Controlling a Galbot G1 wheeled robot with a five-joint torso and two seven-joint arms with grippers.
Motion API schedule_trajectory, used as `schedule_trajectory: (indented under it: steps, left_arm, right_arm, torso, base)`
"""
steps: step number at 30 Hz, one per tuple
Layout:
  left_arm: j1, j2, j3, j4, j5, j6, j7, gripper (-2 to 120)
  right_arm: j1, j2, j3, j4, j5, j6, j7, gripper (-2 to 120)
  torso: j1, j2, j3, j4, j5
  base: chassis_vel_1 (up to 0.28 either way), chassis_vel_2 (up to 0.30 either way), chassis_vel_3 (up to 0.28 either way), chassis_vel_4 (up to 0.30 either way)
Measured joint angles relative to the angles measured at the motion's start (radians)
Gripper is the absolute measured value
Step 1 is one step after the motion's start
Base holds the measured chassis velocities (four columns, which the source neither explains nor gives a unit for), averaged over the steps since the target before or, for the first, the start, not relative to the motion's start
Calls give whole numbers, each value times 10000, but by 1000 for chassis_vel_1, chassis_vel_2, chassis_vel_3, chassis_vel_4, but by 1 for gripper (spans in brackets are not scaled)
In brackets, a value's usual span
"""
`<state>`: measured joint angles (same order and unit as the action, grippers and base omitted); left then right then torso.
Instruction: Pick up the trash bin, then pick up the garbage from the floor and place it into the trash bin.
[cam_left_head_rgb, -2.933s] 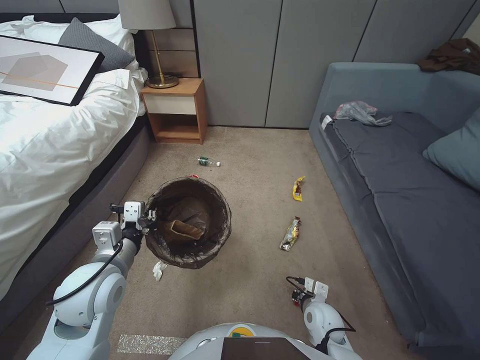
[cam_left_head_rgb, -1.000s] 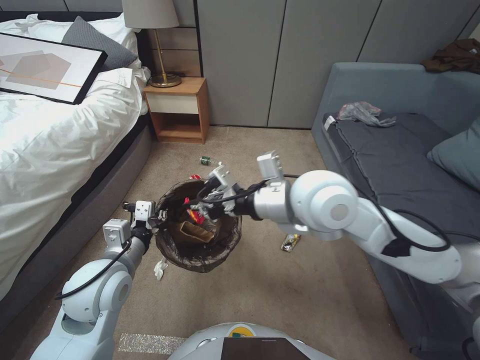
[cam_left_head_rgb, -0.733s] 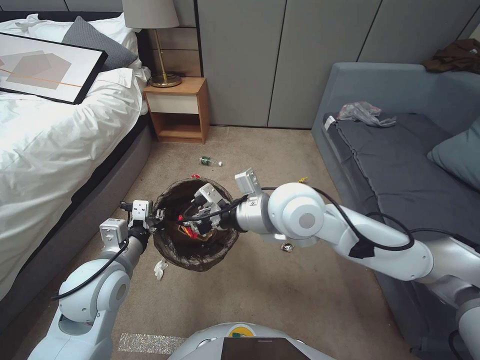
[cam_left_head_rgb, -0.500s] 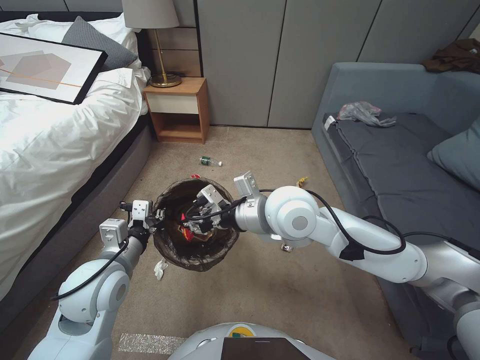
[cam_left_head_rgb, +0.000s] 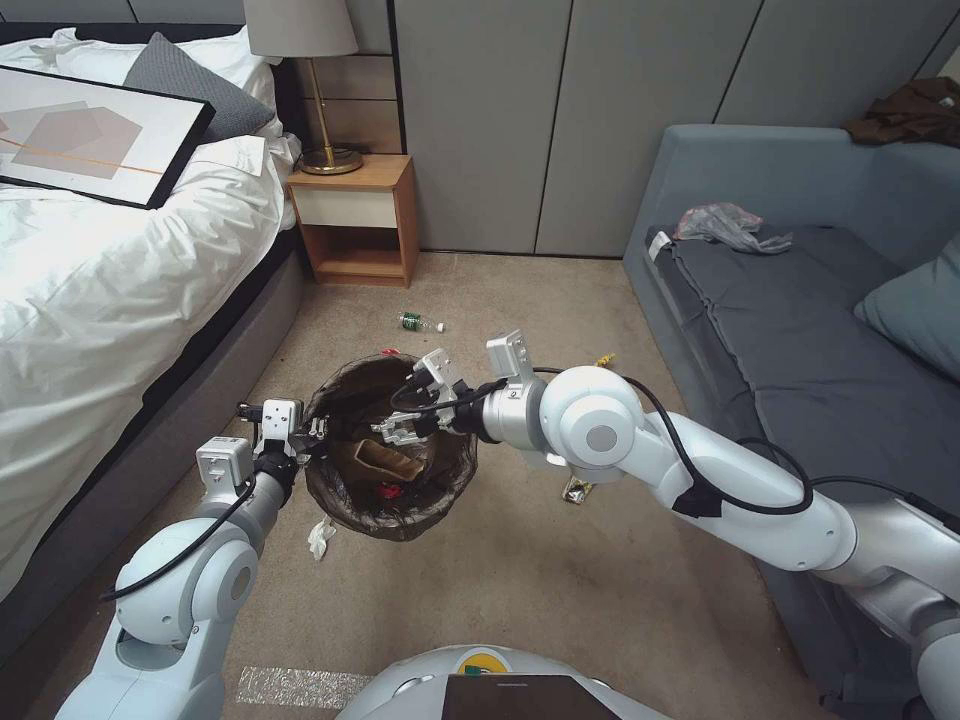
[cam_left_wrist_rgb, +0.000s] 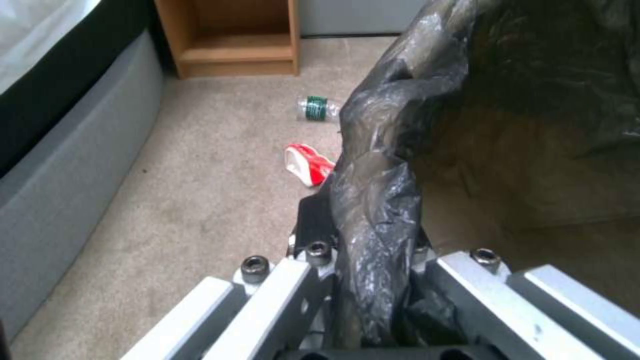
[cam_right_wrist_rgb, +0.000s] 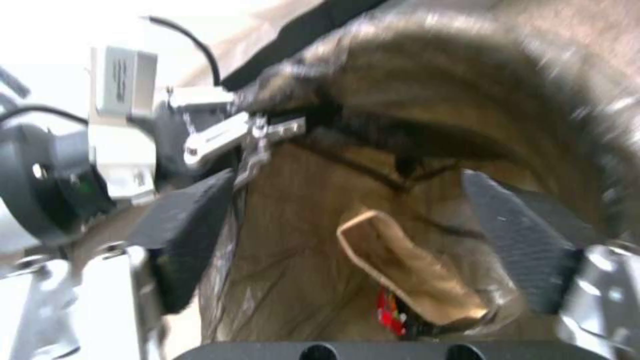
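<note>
While clamped at its rim, trash bin (cam_left_head_rgb: 390, 500) under spread right gripper (cam_left_head_rgb: 400, 428).

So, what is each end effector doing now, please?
Left end effector: closed on the bin rim.
Right end effector: open, empty, above the bin.

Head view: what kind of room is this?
Likely a bedroom or hotel-style room: a bed with white bedding, a wooden nightstand carrying a lamp, and a grey sofa.

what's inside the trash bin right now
Inside the trash bin: a tan paper bag and a red wrapper. The right gripper hovers above, jaws open. Anything beneath the bag is hidden.
</note>
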<state>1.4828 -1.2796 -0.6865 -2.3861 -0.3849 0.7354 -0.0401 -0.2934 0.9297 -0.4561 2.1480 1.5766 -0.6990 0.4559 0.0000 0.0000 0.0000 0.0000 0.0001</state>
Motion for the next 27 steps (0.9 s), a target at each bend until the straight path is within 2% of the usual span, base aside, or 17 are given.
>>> schedule_trajectory:
  steps: [3,4,7,8,10,11,12,14,15,16,17,19,20,22,24,25,27]
  left_arm:
    - [0,2,-5,0,0,0,2,0]
    - [0,9,-16,0,0,0,11,0]
    - [1,8,-24,-4,-2,0,13,0]
    - [1,3,-26,-10,-2,0,10,0]
    - [1,-6,-27,-17,-2,0,-1,0]
    - [2,-17,-30,-31,-2,0,-12,0]
    - [2,-17,-30,-31,-2,0,-12,0]
    - [4,-18,-46,-38,-9,0,-12,0]
    - [-9,-23,-60,-34,-13,0,-9,0]
    - [-9,-23,-60,-34,-13,0,-9,0]
    - [-18,-46,-73,-22,-14,0,-11,0]
    - [-15,-31,-79,1,-21,-1,-7,0]
    - [-15,-31,-79,1,-21,-1,-7,0]
    - [-21,-4,-41,1,-20,0,-6,0]
    - [-14,5,-28,-16,-19,0,-3,0]
    - [-14,5,-28,-16,-19,0,-3,0]
    - [29,5,-29,-29,-2,-2,10,0]
  right_arm:
    - [-19,-4,80,12,-32,19,-22,90]
    - [-55,-26,328,107,-71,173,-36,97]
    - [-94,-88,870,275,-127,470,-37,100]
    - [-213,-161,1452,354,-279,580,-38,100]
    - [-369,-224,1928,375,-462,610,-62,100]
    - [-732,-408,2869,369,-901,666,-141,100]
    - [-732,-408,2869,369,-901,666,-141,100]
    - [-1263,-760,3847,328,-1545,813,-221,100]
    - [-2482,-1145,5583,302,-3311,1207,-603,100]
    - [-2482,-1145,5583,302,-3311,1207,-603,100]
    - [-3587,-1196,6899,389,-4531,1514,-1014,100]
    - [-6143,-812,9200,729,-5936,1884,-1469,100]
    - [-6143,-812,9200,729,-5936,1884,-1469,100]
    - [-7693,-322,10347,928,-6823,2394,-1731,100]
    - [-9341,453,11204,986,-8707,3634,-2092,100]
    - [-9341,453,11204,986,-8707,3634,-2092,100]
    - [-10388,1343,11594,951,-9984,4540,-2207,100]
  torso:
    - [0,0,0,0,0]
    - [0,0,0,0,0]
    - [0,0,0,2,0]
    - [0,0,0,3,-1]
    - [0,0,0,4,-1]
    - [0,0,0,4,0]
    - [0,0,0,4,0]
    - [0,0,0,2,1]
    - [0,0,0,1,1]
    - [0,0,0,1,1]
    - [0,1,0,1,1]
    - [-1,0,-1,-8,8]
    - [-1,0,-1,-8,8]
    - [0,1,-1,-4,4]
    - [-1,2,-1,-2,1]
    - [-1,2,-1,-2,1]
    - [-1,2,-2,-2,3]
  base:
    - [0,0,0,0]
    - [0,0,0,0]
    - [0,0,0,0]
    - [0,0,0,0]
    - [0,0,0,0]
    - [0,0,0,0]
    - [0,0,0,0]
    - [0,0,0,0]
    - [0,0,0,0]
    - [0,0,0,0]
    - [0,0,0,0]
    - [0,0,0,0]
    - [0,0,0,0]
    - [0,0,0,0]
    - [0,0,0,0]
    - [0,0,0,0]
    - [0,0,0,0]
